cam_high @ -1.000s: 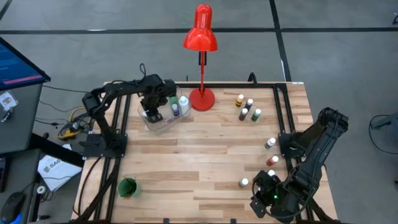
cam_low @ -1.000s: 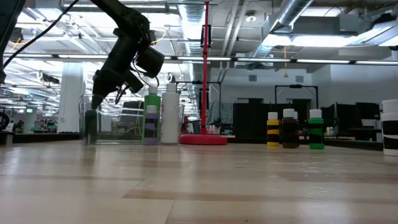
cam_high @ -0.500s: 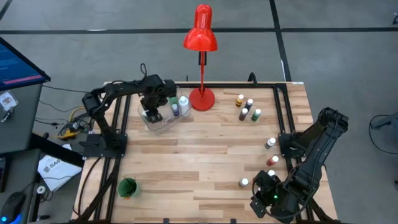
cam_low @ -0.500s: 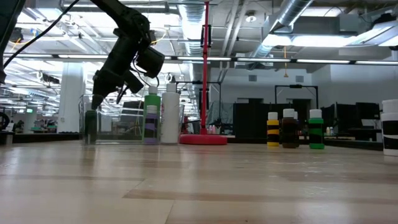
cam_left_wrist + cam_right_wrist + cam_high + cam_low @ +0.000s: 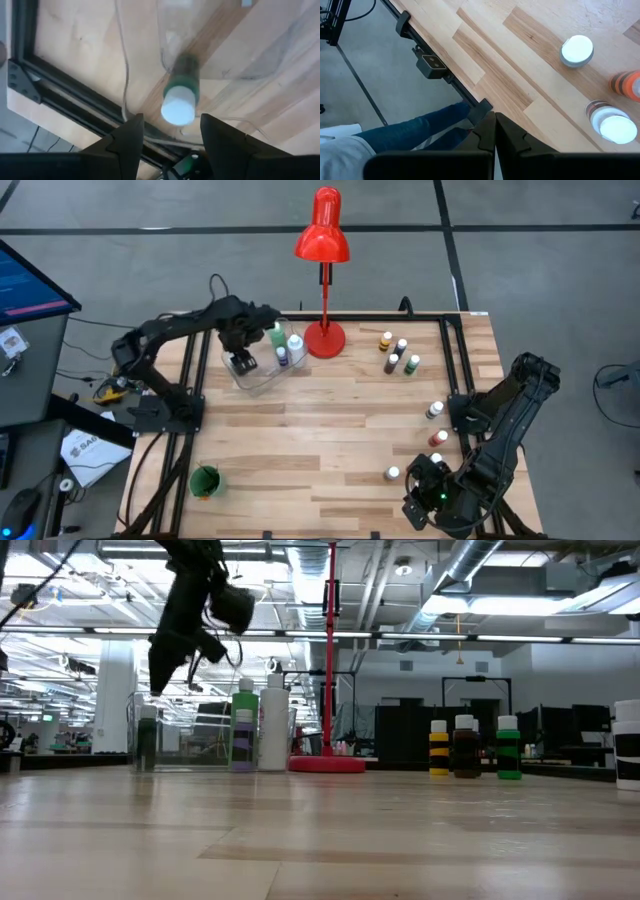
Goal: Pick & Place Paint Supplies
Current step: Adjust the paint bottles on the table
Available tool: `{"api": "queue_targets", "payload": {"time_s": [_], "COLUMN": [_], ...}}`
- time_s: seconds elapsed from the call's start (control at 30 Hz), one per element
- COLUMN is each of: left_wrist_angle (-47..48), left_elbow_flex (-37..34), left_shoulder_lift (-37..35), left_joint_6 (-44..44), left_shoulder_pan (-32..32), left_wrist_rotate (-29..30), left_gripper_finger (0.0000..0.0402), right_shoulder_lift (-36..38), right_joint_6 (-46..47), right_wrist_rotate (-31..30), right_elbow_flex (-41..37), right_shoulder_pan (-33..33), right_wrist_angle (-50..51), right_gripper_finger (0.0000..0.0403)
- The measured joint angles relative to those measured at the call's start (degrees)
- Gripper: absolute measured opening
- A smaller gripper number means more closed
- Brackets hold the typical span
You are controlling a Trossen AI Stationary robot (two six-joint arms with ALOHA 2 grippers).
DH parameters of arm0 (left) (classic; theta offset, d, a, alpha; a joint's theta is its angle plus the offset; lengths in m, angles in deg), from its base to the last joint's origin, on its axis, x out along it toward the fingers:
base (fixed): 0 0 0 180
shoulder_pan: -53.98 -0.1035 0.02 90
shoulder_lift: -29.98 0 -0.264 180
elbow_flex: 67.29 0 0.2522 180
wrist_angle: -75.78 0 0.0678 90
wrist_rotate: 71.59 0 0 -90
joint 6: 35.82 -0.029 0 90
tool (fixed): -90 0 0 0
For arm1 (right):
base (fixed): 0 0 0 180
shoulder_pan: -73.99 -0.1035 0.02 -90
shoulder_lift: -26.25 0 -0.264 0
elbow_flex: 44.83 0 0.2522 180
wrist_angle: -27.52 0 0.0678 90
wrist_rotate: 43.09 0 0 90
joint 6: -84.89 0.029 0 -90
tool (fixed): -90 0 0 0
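No readable text anywhere: print on the white bag [image 5: 84, 450] beside the desk [image 5: 330, 430] too small to make out, bottle labels and blue screen [image 5: 25, 280] likewise illegible.

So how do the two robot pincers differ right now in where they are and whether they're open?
The left pincer is open, while the right pincer is shut. The left pincer hangs above the clear container at the table's far left, over a dark green bottle standing inside it; the right pincer waits at the near right edge of the table, beside loose bottles. Both hold nothing.
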Motion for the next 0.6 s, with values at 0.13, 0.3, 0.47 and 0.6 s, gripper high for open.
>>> {"api": "queue_targets", "payload": {"time_s": [0.13, 0.3, 0.47, 0.6], "left_wrist_angle": [-0.4, -4.2, -15.7, -30.2], "left_elbow_flex": [0.0, 0.0, 0.0, 0.1], "left_shoulder_lift": [-7.0, -15.9, -23.1, -25.0], "left_joint_6": [1.3, 1.4, 3.6, 5.5], "left_shoulder_pan": [2.3, 7.0, 13.8, 22.3], "left_wrist_rotate": [-4.9, -9.7, -13.8, -13.9], "left_gripper_finger": [0.0188, 0.0189, 0.0189, 0.0189], "right_shoulder_lift": [0.0, 0.0, 0.0, 0.0], "right_joint_6": [0.0, 0.0, -0.2, -0.2], "right_wrist_rotate": [0.0, 0.2, 0.5, 0.5], "right_elbow_flex": [0.0, 0.0, 0.0, 0.0], "right_shoulder_pan": [0.0, 0.2, 0.6, 0.6], "right_wrist_angle": [0.0, 1.1, 1.7, 2.3], "right_gripper_finger": [0.0001, 0.0001, 0.0001, 0.0001]}}
